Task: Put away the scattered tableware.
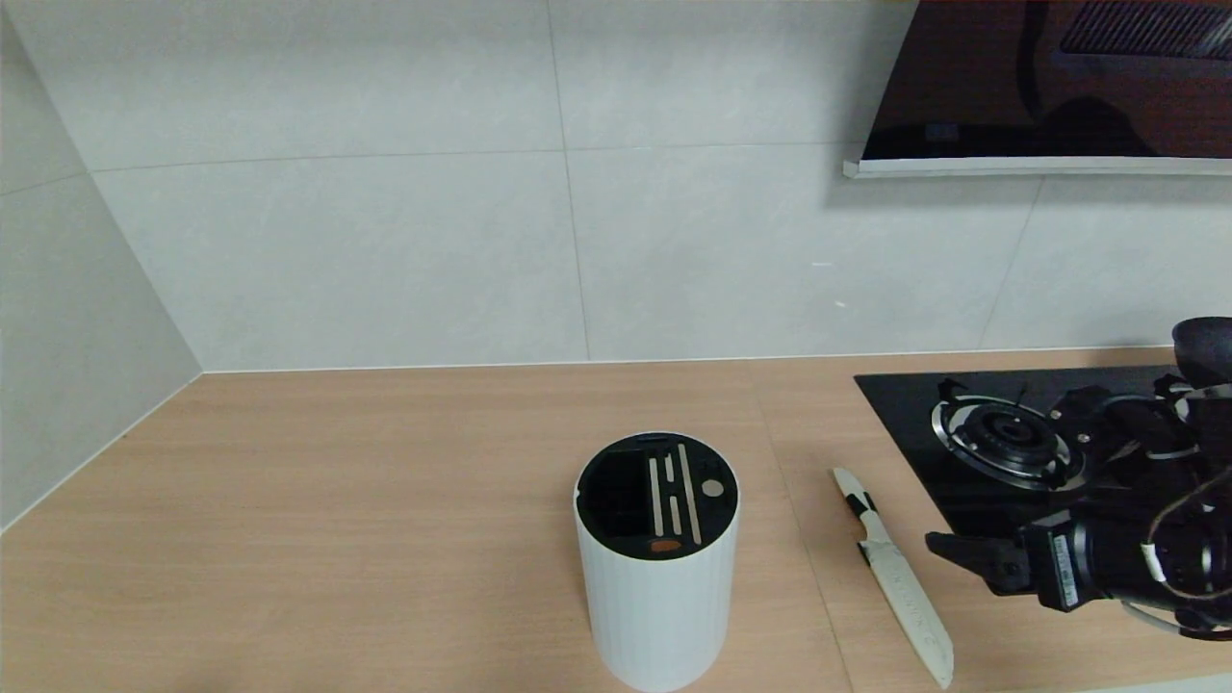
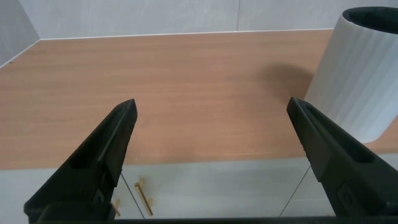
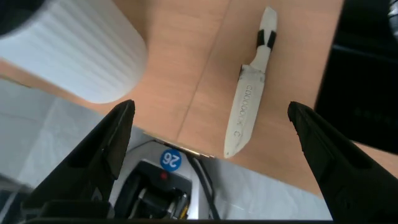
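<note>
Right pincer (image 1: pixel 948 551) hangs released, its two dark fingers spread wide with nothing between them. It sits low over the front edge of the tabletop (image 1: pixel 385 481), just beside the blade of the knife (image 1: pixel 895 577) on the cooktop side. From its own wrist camera the right pincer (image 3: pixel 211 112) has the knife (image 3: pixel 249 99) lying beneath the gap between its fingers, untouched.

The knife is white, with black bands on its handle. It lies flat on the tabletop between the holder (image 1: pixel 659 577) and the black cooktop (image 1: pixel 1001 438), touching neither. Its tip points to the front edge and its handle to the back wall.

The holder is a white ribbed cylinder standing upright near the front edge, about midway along it. Its black top has narrow slots and one larger opening.

The left pincer (image 2: pixel 211 106) is also released and empty, fingers wide apart. It hangs just off the front edge, to the left of the holder (image 2: pixel 360 68). Below that edge a brass cabinet handle (image 2: pixel 144 196) shows.

A dark range hood (image 1: pixel 1049 87) is mounted on the tiled wall above the cooktop.
</note>
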Available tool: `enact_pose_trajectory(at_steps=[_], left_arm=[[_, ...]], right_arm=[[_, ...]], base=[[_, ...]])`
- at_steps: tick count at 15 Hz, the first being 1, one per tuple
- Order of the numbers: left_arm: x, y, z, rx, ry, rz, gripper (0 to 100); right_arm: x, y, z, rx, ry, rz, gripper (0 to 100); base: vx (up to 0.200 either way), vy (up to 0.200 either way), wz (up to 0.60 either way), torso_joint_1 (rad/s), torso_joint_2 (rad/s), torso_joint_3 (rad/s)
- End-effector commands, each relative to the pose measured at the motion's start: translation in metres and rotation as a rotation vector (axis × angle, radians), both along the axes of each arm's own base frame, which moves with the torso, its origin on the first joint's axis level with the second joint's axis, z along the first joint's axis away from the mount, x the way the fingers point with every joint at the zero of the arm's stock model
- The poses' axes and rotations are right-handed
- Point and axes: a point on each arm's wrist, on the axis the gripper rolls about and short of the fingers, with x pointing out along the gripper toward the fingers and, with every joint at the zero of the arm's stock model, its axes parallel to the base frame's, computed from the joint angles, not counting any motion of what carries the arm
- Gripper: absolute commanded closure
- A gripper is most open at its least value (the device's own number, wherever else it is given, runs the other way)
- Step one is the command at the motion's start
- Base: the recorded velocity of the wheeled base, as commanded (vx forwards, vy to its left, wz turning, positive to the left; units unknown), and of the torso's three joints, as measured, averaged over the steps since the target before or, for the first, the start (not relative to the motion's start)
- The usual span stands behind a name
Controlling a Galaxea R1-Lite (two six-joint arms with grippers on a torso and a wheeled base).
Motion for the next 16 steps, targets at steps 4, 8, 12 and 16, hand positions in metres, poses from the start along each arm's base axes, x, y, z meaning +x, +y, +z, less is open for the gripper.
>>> enact_pose_trajectory(at_steps=[4,8,12,16], left_arm=[[0.000,0.000,0.000,0.000,0.000,0.000,0],[0.000,0.000,0.000,0.000,0.000,0.000,0],[0.000,0.000,0.000,0.000,0.000,0.000,0],[0.000,0.000,0.000,0.000,0.000,0.000,0]], right_arm=[[0.040,0.017,-0.079,-0.110,0.136,-0.050,0],[0.051,0.025,-0.105,-0.150,0.142,-0.081,0],[0.067,0.029,-0.133,-0.180,0.114,-0.160,0],[0.080,0.035,-0.154,-0.162,0.045,-0.232,0]], base=[[0.000,0.000,0.00,0.000,0.00,0.000],[0.000,0.000,0.00,0.000,0.00,0.000],[0.000,0.000,0.00,0.000,0.00,0.000],[0.000,0.000,0.00,0.000,0.00,0.000]])
